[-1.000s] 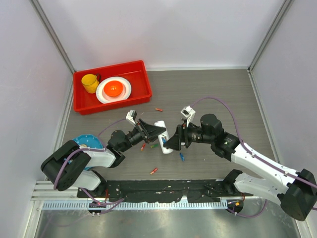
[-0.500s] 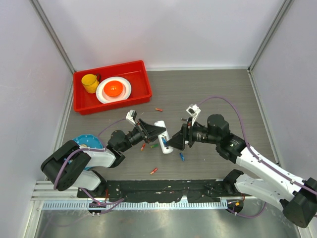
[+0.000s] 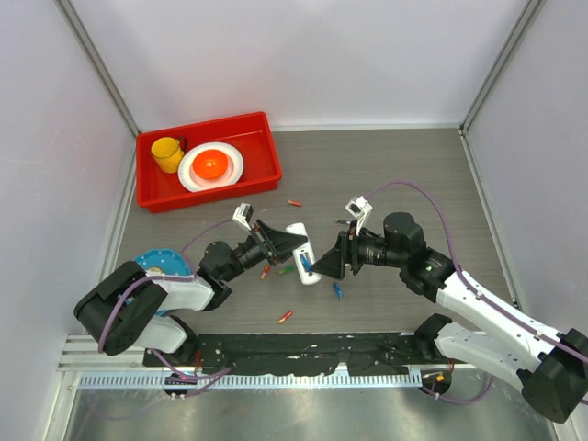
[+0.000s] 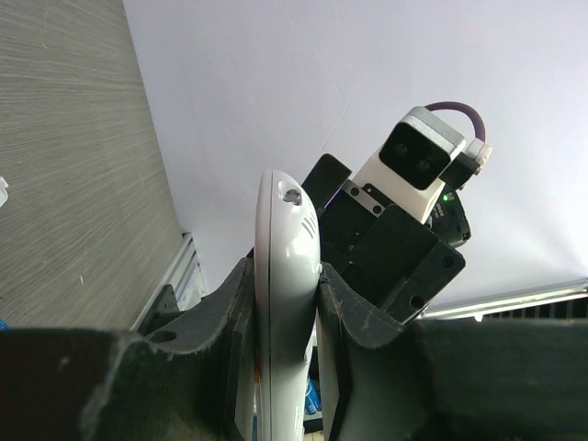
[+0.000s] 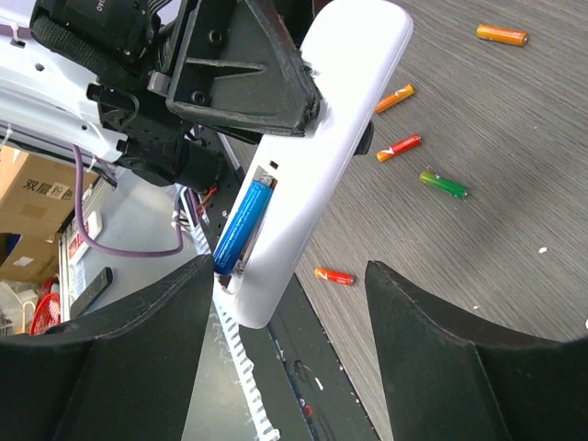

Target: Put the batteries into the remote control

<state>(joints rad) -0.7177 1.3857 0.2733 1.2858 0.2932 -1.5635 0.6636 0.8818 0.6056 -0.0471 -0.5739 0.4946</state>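
While left claw (image 3: pixel 298 243) grips remote control (image 5: pixel 342 108), right claw (image 3: pixel 318 267) faces it.

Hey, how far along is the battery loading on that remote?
Done: one blue battery sits in the bay of the remote control. In hand: left gripper clamps the remote; right gripper hovers open, empty, beside it. Left: loose batteries lie on the table.

We see a bit of writing: a short row of dark Chinese signs printed on the brown cardboard box (image 5: pixel 23 207) at the left edge of the right wrist view. It starts with 双层; the rest is too small for us to read.
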